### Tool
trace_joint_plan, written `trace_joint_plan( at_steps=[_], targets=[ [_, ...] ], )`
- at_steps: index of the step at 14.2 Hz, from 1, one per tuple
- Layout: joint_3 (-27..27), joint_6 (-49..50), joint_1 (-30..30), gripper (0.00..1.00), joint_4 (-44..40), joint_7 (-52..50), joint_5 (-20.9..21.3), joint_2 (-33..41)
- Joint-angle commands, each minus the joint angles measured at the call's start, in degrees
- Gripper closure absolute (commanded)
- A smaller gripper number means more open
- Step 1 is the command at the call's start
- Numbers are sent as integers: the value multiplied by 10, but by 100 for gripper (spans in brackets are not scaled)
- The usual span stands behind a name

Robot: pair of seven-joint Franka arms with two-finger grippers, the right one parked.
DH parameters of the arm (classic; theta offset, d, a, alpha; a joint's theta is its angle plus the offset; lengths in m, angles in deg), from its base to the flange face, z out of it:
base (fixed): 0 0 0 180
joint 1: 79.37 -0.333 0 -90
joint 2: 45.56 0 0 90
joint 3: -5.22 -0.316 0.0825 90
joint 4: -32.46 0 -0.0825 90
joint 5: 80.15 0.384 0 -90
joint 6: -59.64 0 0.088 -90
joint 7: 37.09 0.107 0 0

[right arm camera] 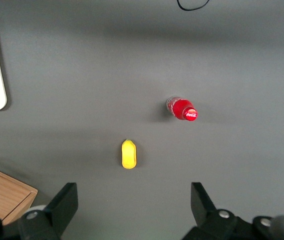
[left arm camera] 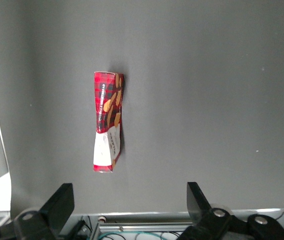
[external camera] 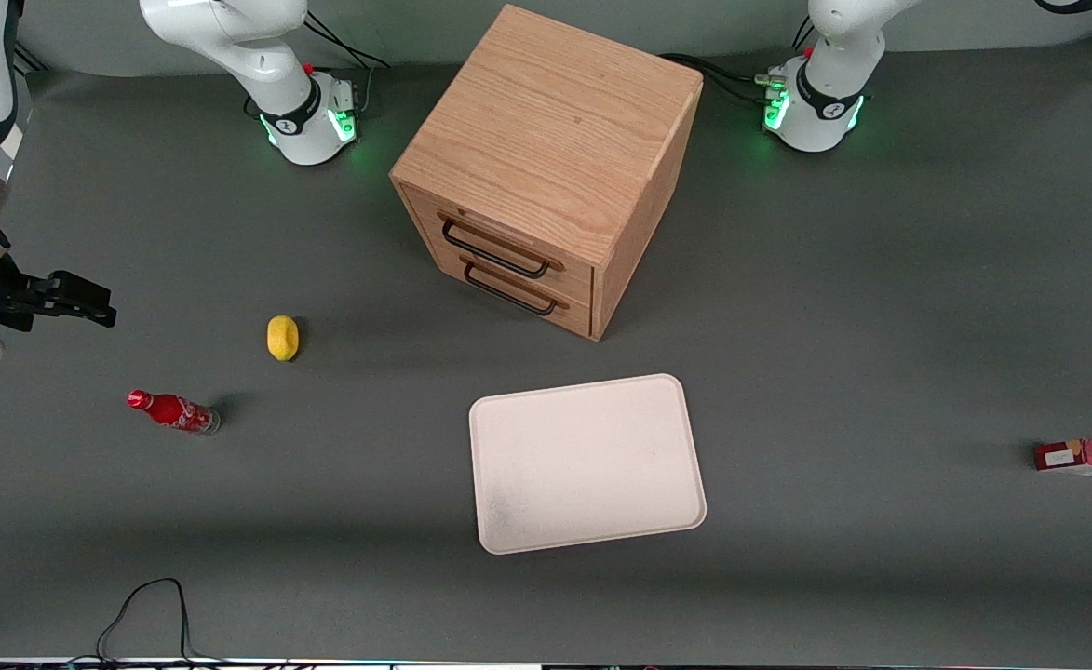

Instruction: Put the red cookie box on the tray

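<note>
A: The red cookie box (left arm camera: 107, 122) is lying flat on the grey table (external camera: 881, 307), at the working arm's end, right at the edge of the front view, with only its white-label end (external camera: 1059, 456) showing fully there. From the tray (external camera: 586, 462) it is sitting at about three o'clock, well apart, with bare table between.

B: And the gripper (left arm camera: 126, 200)?

A: It is hanging above the box, looking straight down. Its jaws are standing wide apart and holding nothing. In the wrist view the box is lying ahead of the gap and a little toward one finger (left arm camera: 59, 202), so it is not yet centred between them.

B: Which way is the box's long axis running?

A: In the wrist view, from twelve to six o'clock, with the plaid and cookie pictures at twelve and the white label at six. That is crosswise to the line joining the two fingers, so I judge the jaws are already turned to close across the narrow width. The box is also looking slightly twisted or dented along its length.

B: Can you read any writing?

A: There is small print on the label and along the red side, but I cannot read it. On the small red bottle (external camera: 173, 411), toward the parked arm's end, the white script is looking like Coca-Cola. A lemon (external camera: 282, 337) is lying near it, and the wooden drawer cabinet (external camera: 546, 167) is standing at the tray's twelve o'clock.
</note>
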Motion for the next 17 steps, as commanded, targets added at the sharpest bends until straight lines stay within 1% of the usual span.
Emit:
trace_joint_plan(
  at_steps=[1,6,10,13,17],
  targets=[
    [5,-30,-5,0,-25,27,-18,-49],
    [3,-63,-13,0,-22,8,-57,-104],
    [2,-89,-12,0,-21,-59,-59,-147],
    [2,-104,-10,0,-22,-69,-57,-168],
    [2,-161,-8,0,-22,-51,-54,-187]
  ],
)
